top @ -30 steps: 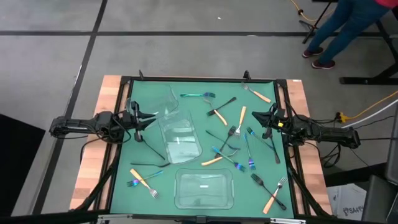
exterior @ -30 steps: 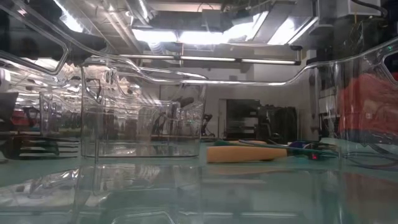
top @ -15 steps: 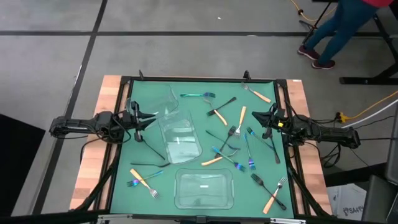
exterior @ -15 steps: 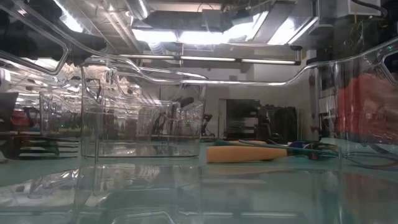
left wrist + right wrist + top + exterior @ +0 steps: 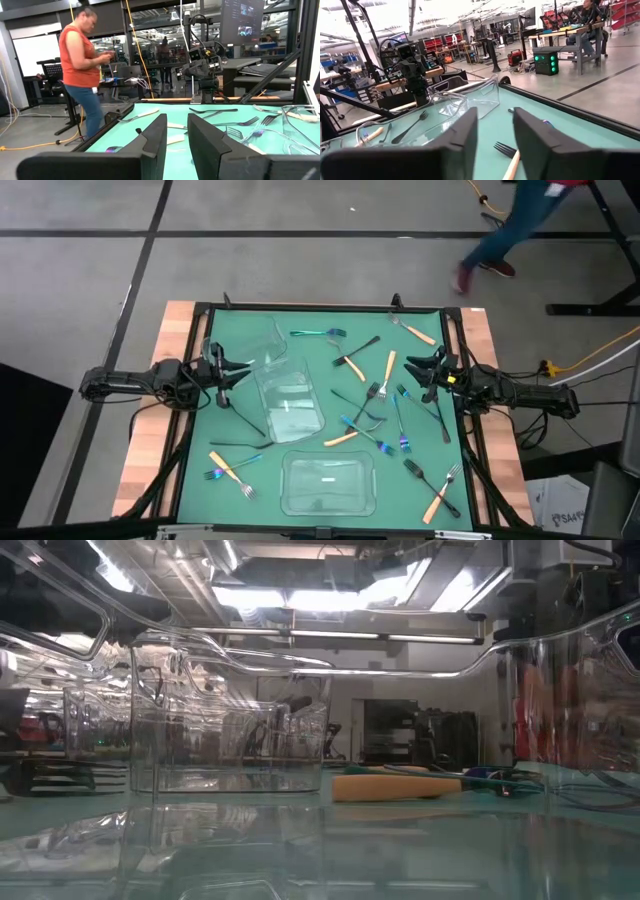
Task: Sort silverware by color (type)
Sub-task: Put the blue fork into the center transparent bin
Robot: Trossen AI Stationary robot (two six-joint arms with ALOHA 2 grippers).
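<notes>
the right claw (image 5: 432, 372) is open and holds nothing at the right edge of the green worktop (image 5: 310, 455), so it should go down slow on one fork (image 5: 377, 390) among the silverware beside it (the left claw (image 5: 222, 370) waits, partly open).

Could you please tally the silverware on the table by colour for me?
Orange-handled silverware: 6
Iridescent silverware: 5
Black silverware: about 7, since a few overlap in the middle
Total: about 18
</notes>
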